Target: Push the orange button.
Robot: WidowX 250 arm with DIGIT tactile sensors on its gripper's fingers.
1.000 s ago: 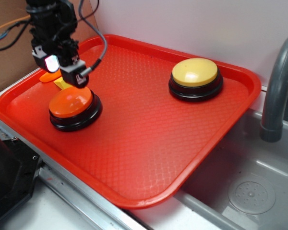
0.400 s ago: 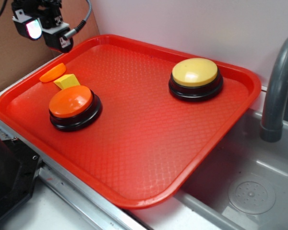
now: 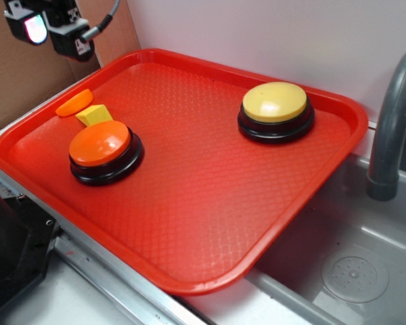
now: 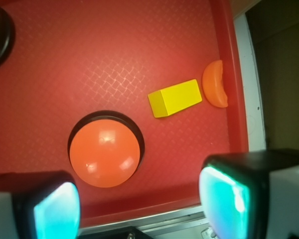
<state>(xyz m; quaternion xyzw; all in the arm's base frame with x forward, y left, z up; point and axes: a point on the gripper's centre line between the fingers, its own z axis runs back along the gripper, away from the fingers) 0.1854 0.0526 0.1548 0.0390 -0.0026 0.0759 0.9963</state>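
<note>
Orange button (image 3: 100,143) sat at the tray's (image 3: 210,203) left while your end effector (image 3: 51,30), open and empty, hung upper left; you needed to descend onto its cap.

**A mock kitchen sink set up as a robot test bench**

From my station this looks like a toy kitchen rig rather than a real home. A grey plastic sink basin (image 3: 352,264) with a moulded drain (image 3: 355,274) sits at the right, beside a grey faucet (image 3: 392,128). A red cafeteria tray (image 3: 210,196) rests over the counter edge. Behind it I see a plain pale wall (image 3: 271,34) and brown cardboard (image 3: 13,81), with loose cables (image 3: 107,17) overhead.
</note>
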